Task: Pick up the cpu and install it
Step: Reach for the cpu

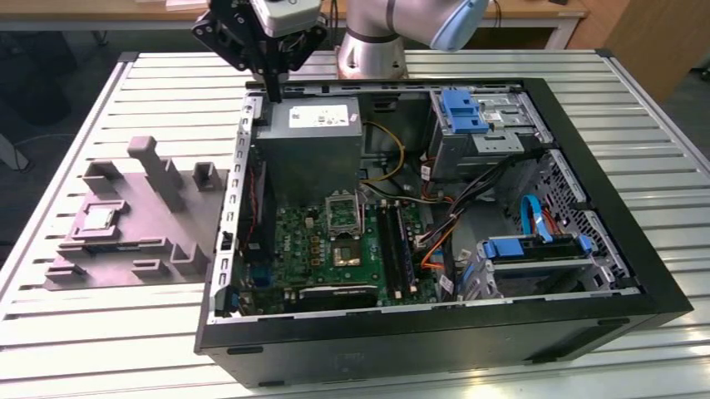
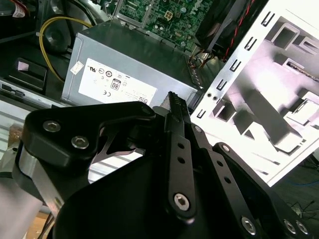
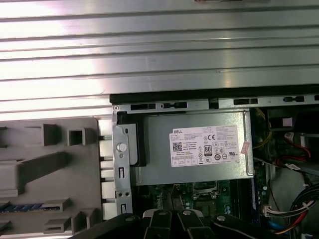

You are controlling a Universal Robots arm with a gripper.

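At the exterior view's upper left, the black robot gripper (image 1: 269, 90) hangs closed and empty over the open black computer case (image 1: 444, 332). The small silvery square cpu (image 1: 98, 218) lies mid-left, nested in a grey moulded tray (image 1: 145, 274), seemingly staged for pickup.

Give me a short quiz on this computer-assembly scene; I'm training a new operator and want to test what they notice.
1. True or false: the gripper holds the cpu.
2. Where does the cpu lie? A) on the grey tray beside the case; B) in the motherboard socket; C) on the table slats.
3. Name the boxy grey part inside the case that the gripper hangs closest to.
Key: 1 false, the gripper is shut with nothing in it; 2 A; 3 the power supply.
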